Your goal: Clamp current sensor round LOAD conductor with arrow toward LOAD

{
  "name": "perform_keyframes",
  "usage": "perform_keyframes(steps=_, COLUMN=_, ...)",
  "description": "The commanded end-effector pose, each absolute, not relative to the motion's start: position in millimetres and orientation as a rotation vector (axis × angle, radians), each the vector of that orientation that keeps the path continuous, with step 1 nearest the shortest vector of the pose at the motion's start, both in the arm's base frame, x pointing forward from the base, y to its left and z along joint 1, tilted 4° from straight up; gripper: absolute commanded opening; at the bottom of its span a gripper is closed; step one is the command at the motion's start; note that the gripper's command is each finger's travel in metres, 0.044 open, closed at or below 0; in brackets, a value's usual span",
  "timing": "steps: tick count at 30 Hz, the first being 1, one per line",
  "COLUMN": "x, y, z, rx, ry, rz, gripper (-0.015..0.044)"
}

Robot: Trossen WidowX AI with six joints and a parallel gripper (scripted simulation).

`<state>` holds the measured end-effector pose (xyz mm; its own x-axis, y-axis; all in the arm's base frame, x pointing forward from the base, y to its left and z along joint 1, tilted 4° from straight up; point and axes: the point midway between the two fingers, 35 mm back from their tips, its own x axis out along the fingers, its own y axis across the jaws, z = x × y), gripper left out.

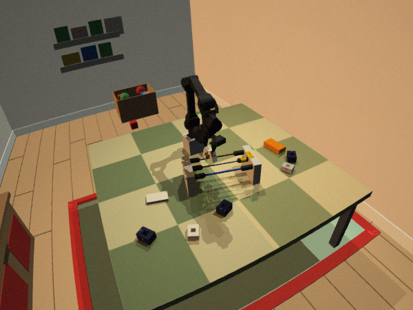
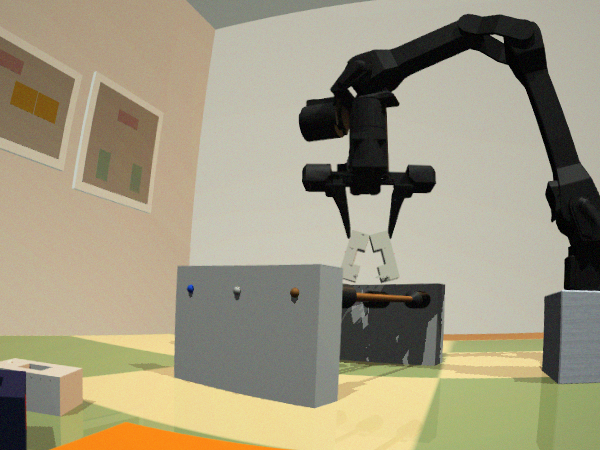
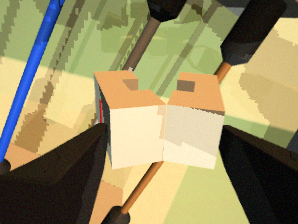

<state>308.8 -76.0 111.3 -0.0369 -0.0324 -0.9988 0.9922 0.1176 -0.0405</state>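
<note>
My gripper [image 1: 210, 150] [image 2: 370, 236] [image 3: 163, 132] is shut on the white split-core sensor [image 1: 207, 153] [image 2: 390, 260] [image 3: 135, 131], one finger on each half. The sensor's halves meet at the top and spread apart below. It hangs above the copper conductor [image 1: 225, 156] [image 2: 382, 297] [image 3: 142, 186], not round it; the conductor runs diagonally beneath in the wrist view. A red mark shows on the sensor's left outer side there. A grey conductor [image 1: 220, 164] and a blue one [image 1: 224, 171] [image 3: 22, 80] run alongside. A yellow label [image 1: 250, 154] lies on the right end block; its text is too small to read.
The conductors span two end blocks [image 1: 256, 173] [image 2: 250, 330]. The middle conductor's right sleeve has a yellow band [image 1: 242, 159]. Dark blocks [image 1: 146, 235] [image 1: 224, 207] [image 1: 291, 156], white blocks [image 1: 197, 237] [image 1: 288, 170], a white slab [image 1: 157, 198] and an orange block [image 1: 274, 146] lie around.
</note>
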Motion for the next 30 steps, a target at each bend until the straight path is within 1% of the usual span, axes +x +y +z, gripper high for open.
perform_keyframes(steps=1, x=316.0, y=-79.5, z=111.1, rx=1.187, ry=1.193, rz=-1.264, gripper=0.0000)
perform_keyframes(steps=11, x=328.1, y=-86.6, z=107.1, rx=1.428, ry=1.002, rz=-1.505, gripper=0.0000)
perform_keyframes(steps=30, x=329.0, y=-87.8, z=83.3, rx=1.433, ry=0.998, rz=-1.509, gripper=0.0000)
